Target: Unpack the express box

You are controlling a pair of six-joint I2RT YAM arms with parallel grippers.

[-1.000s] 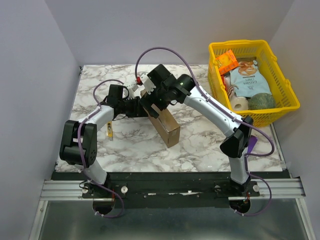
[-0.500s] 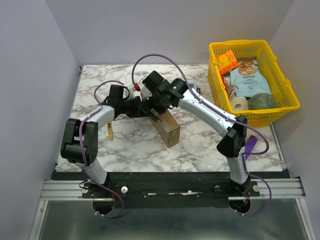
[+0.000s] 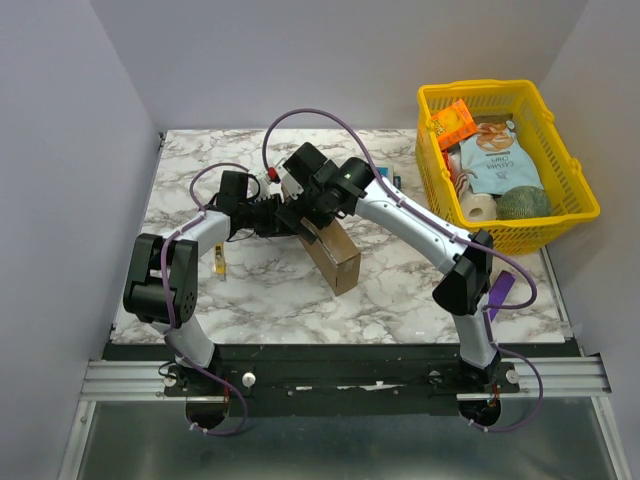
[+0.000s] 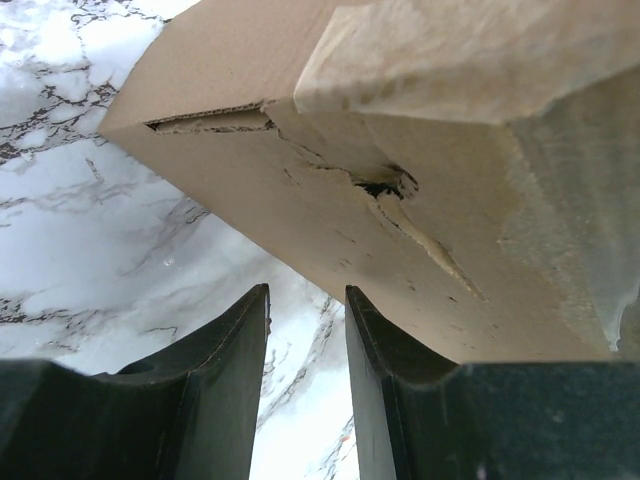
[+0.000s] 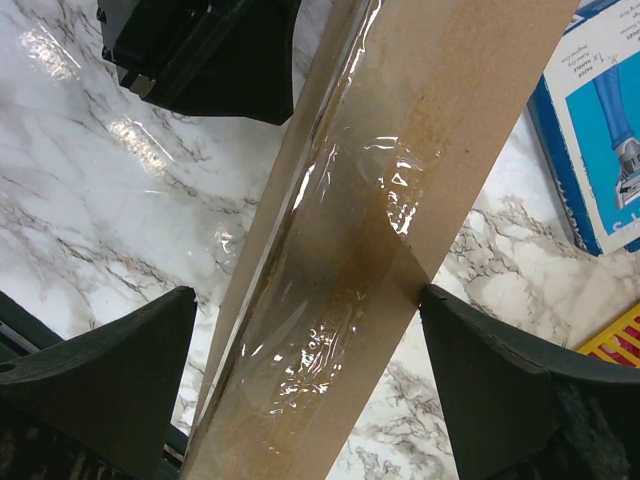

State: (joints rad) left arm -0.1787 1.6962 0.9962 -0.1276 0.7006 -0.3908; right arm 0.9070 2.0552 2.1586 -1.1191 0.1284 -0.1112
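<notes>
At the left of the overhead view a small yellow-and-black object (image 3: 218,262), too small for us to identify, lies on the white marble-patterned table (image 3: 400,290). Just beside it the left arm (image 3: 205,232) reaches low from the lower left toward the middle, pointing the left gripper (image 4: 306,292) at the left end of the flat brown cardboard express box (image 3: 335,255). That box stands on one long edge in the centre of the table, running from upper left to lower right. The left fingers (image 4: 225,390) are parted by a narrow gap with only marble showing in it, so we judge they hold nothing. They sit just under a torn, creased patch of cardboard. We take the step in hand to be opening the sealed box. To do it well, we would steady the box firmly on one side before the other pulls. We would catch the tear or the flap's edge instead of the flat wall, and pull along the seam so the box neither tips nor crushes. The right arm (image 3: 420,218) arches from the lower right and bends down over the box's upper end. The right gripper (image 5: 307,292) is spread wide astride the clear-taped narrow edge, one finger (image 5: 510,380) touching it and the other leaving a sliver of marble, so no firm pinch shows. Farther right lie a blue printed carton (image 5: 600,120) and a yellow plastic basket (image 3: 520,235) of goods.
</notes>
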